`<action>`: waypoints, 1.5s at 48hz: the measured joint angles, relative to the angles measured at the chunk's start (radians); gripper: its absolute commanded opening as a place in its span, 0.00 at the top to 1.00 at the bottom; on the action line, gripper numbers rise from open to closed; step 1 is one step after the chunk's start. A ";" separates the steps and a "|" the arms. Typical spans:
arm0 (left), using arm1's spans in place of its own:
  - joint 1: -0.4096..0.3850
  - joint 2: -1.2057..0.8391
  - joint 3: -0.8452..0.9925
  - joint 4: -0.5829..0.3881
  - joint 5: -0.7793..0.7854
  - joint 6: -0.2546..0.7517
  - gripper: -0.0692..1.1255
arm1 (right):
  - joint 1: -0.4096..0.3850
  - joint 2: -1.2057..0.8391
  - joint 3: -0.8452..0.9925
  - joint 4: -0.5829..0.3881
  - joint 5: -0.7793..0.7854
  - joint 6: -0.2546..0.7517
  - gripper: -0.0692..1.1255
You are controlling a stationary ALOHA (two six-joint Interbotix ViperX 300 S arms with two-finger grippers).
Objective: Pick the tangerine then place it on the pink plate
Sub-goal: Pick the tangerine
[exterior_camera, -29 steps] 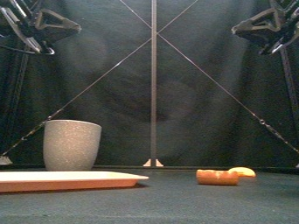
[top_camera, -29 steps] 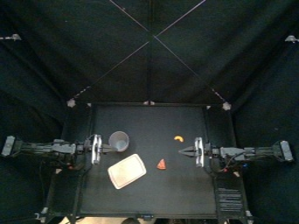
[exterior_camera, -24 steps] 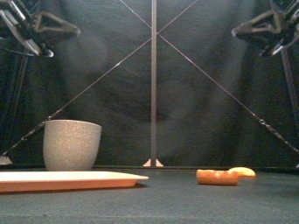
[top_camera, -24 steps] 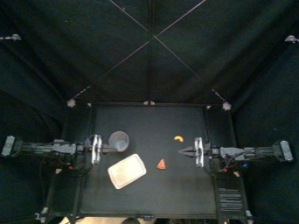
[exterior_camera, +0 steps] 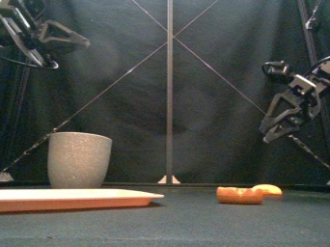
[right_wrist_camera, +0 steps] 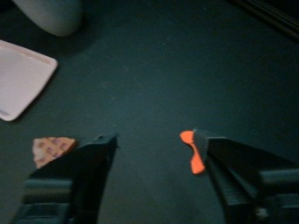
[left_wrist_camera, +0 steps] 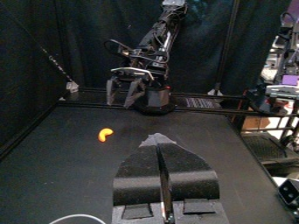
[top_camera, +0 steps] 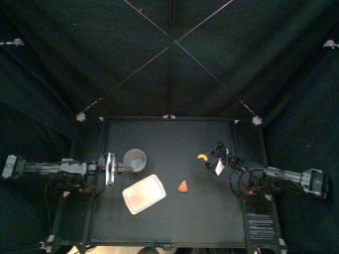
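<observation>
The tangerine (top_camera: 201,156) is a small orange curved segment lying right of the table's middle, low on the right in the front view (exterior_camera: 267,190). The pink plate (top_camera: 143,194) lies flat at the front left (exterior_camera: 71,200). My right gripper (top_camera: 215,160) hangs open, tilted down, above and just right of the tangerine, well off the table (exterior_camera: 272,125). In the right wrist view the tangerine (right_wrist_camera: 191,150) lies between the open jaws, nearer one of them. My left gripper (left_wrist_camera: 163,166) rests shut at the left (top_camera: 106,171), holding nothing.
A tall grey speckled cup (top_camera: 134,157) stands behind the plate (exterior_camera: 80,159). An orange wedge-shaped toy (top_camera: 183,185) lies between plate and tangerine (exterior_camera: 238,195) (right_wrist_camera: 51,149).
The right arm has swung from its rest at the right edge inward and down toward the tangerine. The left arm has dipped slightly.
</observation>
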 measured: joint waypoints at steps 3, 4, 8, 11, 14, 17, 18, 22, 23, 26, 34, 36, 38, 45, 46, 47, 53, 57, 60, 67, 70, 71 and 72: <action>0.005 0.000 0.000 0.000 -0.002 0.000 0.88 | -0.009 0.037 0.003 -0.018 0.002 -0.002 0.09; 0.006 0.000 0.000 0.000 -0.002 0.000 0.88 | -0.009 0.051 0.003 -0.025 0.002 -0.002 0.09; 0.014 0.000 0.000 0.000 -0.003 0.000 0.88 | -0.015 0.114 0.005 -0.049 0.002 0.000 0.09; 0.018 0.000 0.000 0.002 -0.005 0.000 0.88 | -0.015 0.160 0.003 -0.067 0.002 -0.002 0.09; 0.020 0.000 0.000 0.002 -0.005 0.000 0.88 | -0.020 0.218 0.000 -0.078 0.002 -0.002 0.09; 0.021 0.000 0.000 0.002 -0.005 0.000 0.88 | -0.029 0.282 -0.009 -0.086 -0.003 -0.002 0.09; 0.021 0.000 0.000 0.002 -0.006 0.000 0.88 | -0.034 0.299 -0.014 -0.087 -0.006 -0.002 0.09; 0.023 0.000 -0.002 0.003 -0.006 0.000 0.88 | -0.057 0.360 -0.034 -0.097 -0.023 -0.002 0.09; 0.021 0.000 0.000 0.003 -0.006 0.000 0.88 | -0.066 0.377 -0.040 -0.100 -0.031 0.000 0.09; 0.023 0.000 0.000 0.005 -0.006 0.002 0.88 | -0.089 0.414 -0.058 -0.109 -0.046 0.000 0.09; 0.023 0.000 0.003 0.008 -0.006 0.002 0.88 | -0.133 0.491 -0.100 -0.138 -0.064 -0.002 0.09; 0.023 0.000 0.008 0.008 -0.006 0.002 0.88 | -0.138 0.505 -0.107 -0.144 -0.066 -0.002 0.09; 0.023 0.000 0.009 0.008 -0.008 0.000 0.88 | -0.141 0.518 -0.114 -0.149 -0.064 -0.002 0.09; 0.023 0.000 0.020 0.008 -0.006 0.002 0.88 | -0.146 0.565 -0.129 -0.153 -0.064 -0.002 0.10; 0.023 0.000 0.020 0.008 -0.006 0.002 0.88 | -0.146 0.569 -0.129 -0.152 -0.064 -0.002 0.10; 0.023 0.000 0.020 0.008 -0.006 0.002 0.88 | -0.144 0.574 -0.130 -0.152 -0.063 -0.002 0.11; 0.023 0.000 0.023 0.008 -0.006 0.000 0.88 | -0.146 0.581 -0.133 -0.140 -0.058 -0.003 0.14; 0.023 0.000 0.025 0.009 -0.006 0.002 0.88 | -0.144 0.581 -0.133 -0.126 -0.058 -0.003 0.19; 0.023 0.000 0.025 0.008 -0.006 0.002 0.88 | -0.144 0.581 -0.133 -0.117 -0.057 -0.003 0.24; 0.021 0.000 0.026 0.008 -0.006 0.002 0.88 | -0.146 0.581 -0.133 -0.110 -0.054 -0.002 0.36; 0.020 0.000 0.029 0.009 -0.006 0.002 0.88 | -0.144 0.581 -0.133 -0.110 -0.049 -0.002 0.40; 0.020 0.000 0.029 0.008 -0.006 0.002 0.88 | -0.144 0.581 -0.133 -0.109 -0.048 -0.002 0.41; 0.018 0.000 0.029 0.008 -0.006 0.002 0.88 | -0.141 0.581 -0.133 -0.109 -0.046 -0.002 0.43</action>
